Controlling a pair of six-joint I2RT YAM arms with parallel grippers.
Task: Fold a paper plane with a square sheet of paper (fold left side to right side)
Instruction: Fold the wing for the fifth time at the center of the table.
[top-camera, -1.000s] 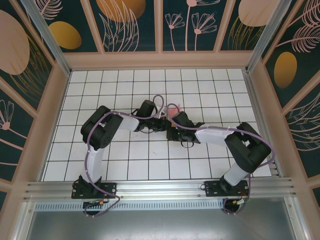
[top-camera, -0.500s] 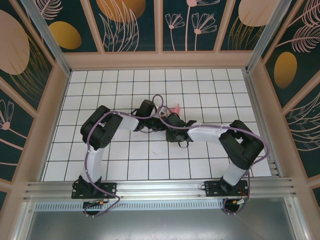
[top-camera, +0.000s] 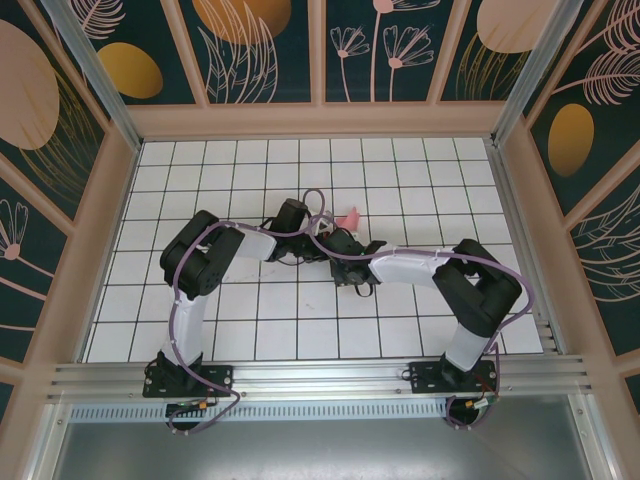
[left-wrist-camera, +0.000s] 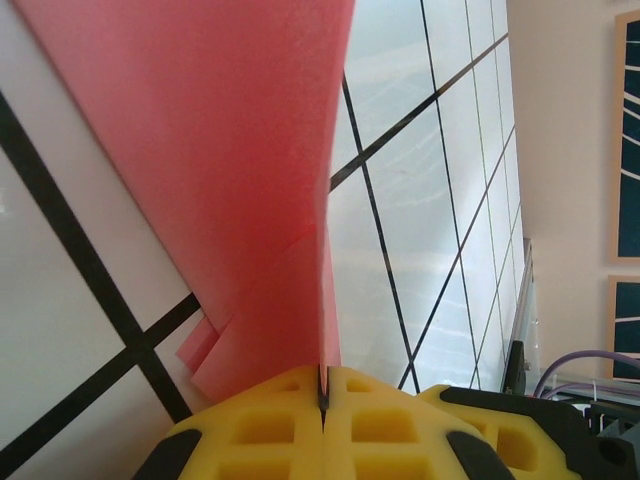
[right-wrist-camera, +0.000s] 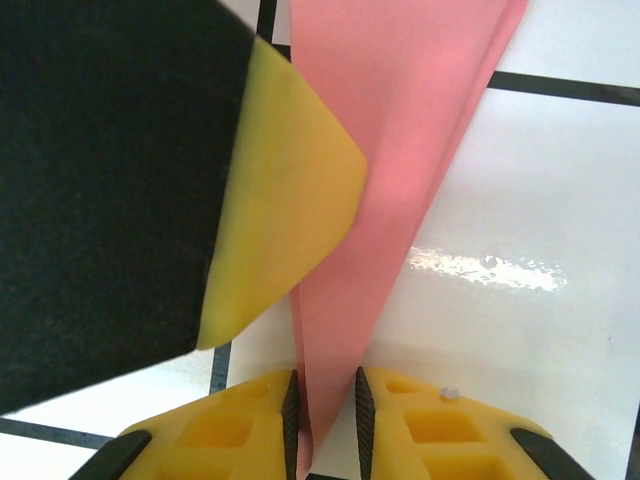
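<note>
Paper plane: was thin salmon-pink paper, matt and smooth, with sharp creases.
Surface: was a glossy white sheet that threw back lamp glare; its black grid lines looked matt.
Left pincer: was yellow moulded plastic, waffle-pocketed and matt.
Right pincer: was the same yellow plastic, with black ribbed strips lining the inner faces.
Arm shells: were white and black plastic with a slight sheen.
Cables: had smooth purple sheathing.
Rail: was pale brushed metal.

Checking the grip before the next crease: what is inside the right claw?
The right claw straddles a folded edge of the pink paper, fingers parted, white table showing beside it. The left claw covers the paper's left part.
</note>
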